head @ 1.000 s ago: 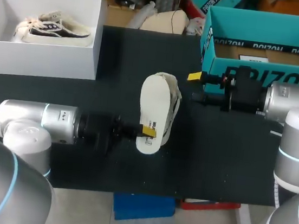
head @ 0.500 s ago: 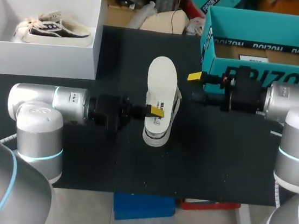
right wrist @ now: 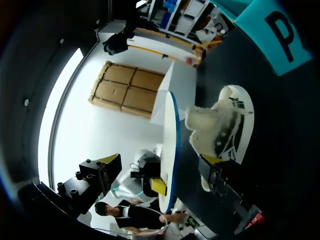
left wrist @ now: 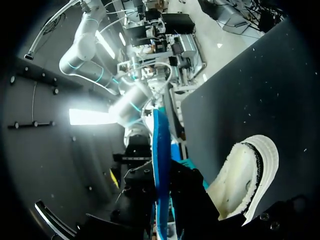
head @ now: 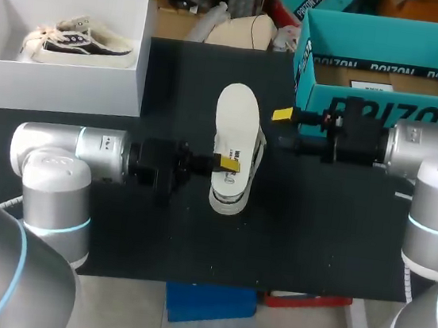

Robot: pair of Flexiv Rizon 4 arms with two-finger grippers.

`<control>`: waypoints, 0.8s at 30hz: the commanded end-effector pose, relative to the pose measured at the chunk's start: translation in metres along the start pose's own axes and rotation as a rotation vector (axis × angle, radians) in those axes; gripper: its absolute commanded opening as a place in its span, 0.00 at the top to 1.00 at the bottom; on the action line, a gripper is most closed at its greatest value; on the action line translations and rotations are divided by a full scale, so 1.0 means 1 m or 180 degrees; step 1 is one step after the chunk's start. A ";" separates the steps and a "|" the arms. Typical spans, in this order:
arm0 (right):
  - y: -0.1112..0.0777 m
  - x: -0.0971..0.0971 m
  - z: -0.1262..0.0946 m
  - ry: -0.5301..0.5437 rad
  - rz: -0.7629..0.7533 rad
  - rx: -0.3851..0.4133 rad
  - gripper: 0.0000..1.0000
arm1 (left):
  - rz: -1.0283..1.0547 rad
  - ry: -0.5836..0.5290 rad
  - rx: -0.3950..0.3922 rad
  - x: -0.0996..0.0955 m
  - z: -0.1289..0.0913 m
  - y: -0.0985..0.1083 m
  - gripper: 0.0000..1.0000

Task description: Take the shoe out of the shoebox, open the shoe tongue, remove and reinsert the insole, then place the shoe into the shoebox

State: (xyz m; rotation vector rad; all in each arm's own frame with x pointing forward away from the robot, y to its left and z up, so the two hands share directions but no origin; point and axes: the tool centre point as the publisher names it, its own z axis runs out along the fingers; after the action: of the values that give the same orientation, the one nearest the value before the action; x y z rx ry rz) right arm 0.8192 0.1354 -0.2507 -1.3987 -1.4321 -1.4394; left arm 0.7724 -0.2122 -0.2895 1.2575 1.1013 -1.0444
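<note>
**Insole out and held over the shoe: putting it back looks to be the step in hand**

The left gripper (head: 225,163) pinches the white insole (head: 236,118) at its side edge, toward its near end, and holds it just above the shoe (head: 233,199). The shoe lies in the middle of the black table (head: 329,242), well apart from the teal shoebox (head: 417,112). The right gripper (head: 284,130) is spread wide just beside the shoe's far half and appears to touch nothing.

With the insole clear of the shoe, I judge the removal done and the reinsertion due. To do it well:

- The leading end of the insole should be tipped down into the opening and slid along the shoe's floor, not pressed flat from above.
- The right gripper is well placed to steady the shoe or hold the upper back. What looks like a fleecy tongue (right wrist: 202,125) bulges out on that side and could catch the insole's edge.
- A pinch at one edge lets the insole twist, so a slow feed is safer.

Shoe and insole share one long axis, running from the robot's side of the table toward the far side — already lined up, the insole lying a little toward the far side. Which end is toe and which heel I cannot tell for sure, nor whether the shoe sits square on its sole or leans.
</note>
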 end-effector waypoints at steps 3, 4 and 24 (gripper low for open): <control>0.012 -0.016 0.014 0.0133 -0.0113 0.0281 0.00 | 0.0006 0.0017 -0.0011 0.000 0.001 -0.001 1.00; 0.011 -0.017 0.016 0.0136 -0.0122 0.0302 0.00 | 0.0006 0.0017 -0.0011 0.000 0.001 -0.001 1.00; 0.001 -0.022 0.062 0.0319 -0.0094 0.0719 0.51 | 0.0006 0.0017 -0.0011 0.000 0.001 -0.001 1.00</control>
State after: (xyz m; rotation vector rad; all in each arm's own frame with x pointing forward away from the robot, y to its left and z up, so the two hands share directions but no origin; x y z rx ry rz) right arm 0.8357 0.1852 -0.2793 -1.1594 -1.5007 -1.3118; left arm 0.7729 -0.2125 -0.2893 1.2582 1.1016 -1.0447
